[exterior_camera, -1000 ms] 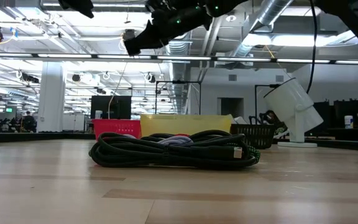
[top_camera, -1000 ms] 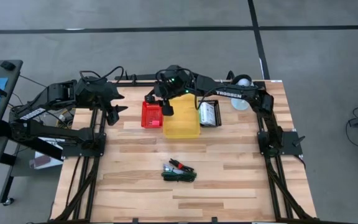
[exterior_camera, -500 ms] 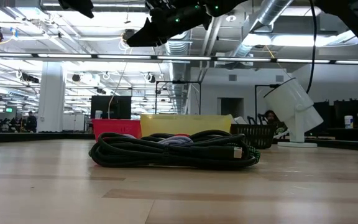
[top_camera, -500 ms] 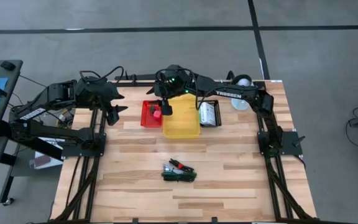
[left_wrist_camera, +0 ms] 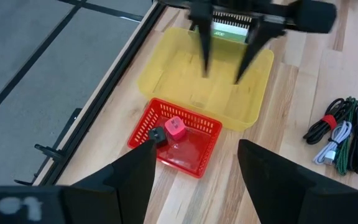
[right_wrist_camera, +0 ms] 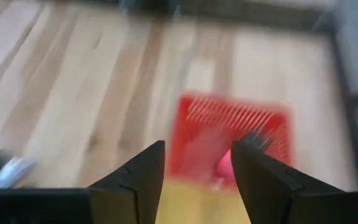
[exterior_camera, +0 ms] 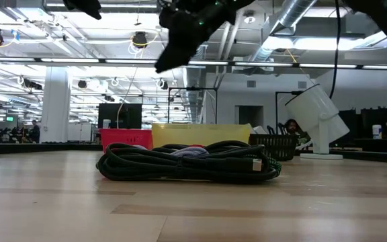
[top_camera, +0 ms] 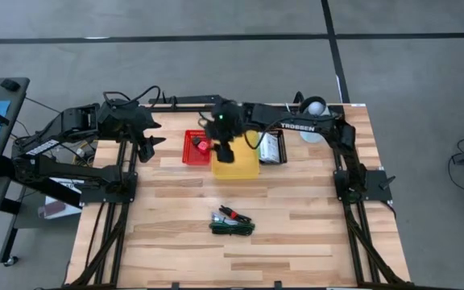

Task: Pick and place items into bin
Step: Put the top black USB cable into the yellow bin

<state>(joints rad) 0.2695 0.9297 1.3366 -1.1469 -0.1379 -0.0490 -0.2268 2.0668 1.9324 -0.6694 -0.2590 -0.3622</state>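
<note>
Overhead, the right gripper [top_camera: 225, 151] hangs above the near left part of the yellow bin [top_camera: 235, 163], close to the seam with the red basket [top_camera: 195, 148]. Its fingers stand spread apart with nothing between them; the left wrist view shows the two dark prongs [left_wrist_camera: 205, 46] pointing down over the yellow bin's floor.

Red basket sits against the yellow bin's left side, both near the far edge of the table [top_camera: 296, 234], about mid-width. Inside the red basket: a small red block [left_wrist_camera: 176, 127] and a small dark piece [left_wrist_camera: 157, 135] just beside it. Black basket [top_camera: 271, 147] on the yellow bin's right side holds a white and green item, too small to identify.

Cord bundle [top_camera: 232, 223] lies out in the middle of the table, well apart from the bins: black and green cords, a red band around one, a pale cable alongside. In the low view it is a dark coil [exterior_camera: 190, 163] in front of the bins.

Left gripper [top_camera: 150, 145] waits over the far left corner of the table, fingers open and empty. White lamp [top_camera: 312, 108] at the far right corner.
</note>
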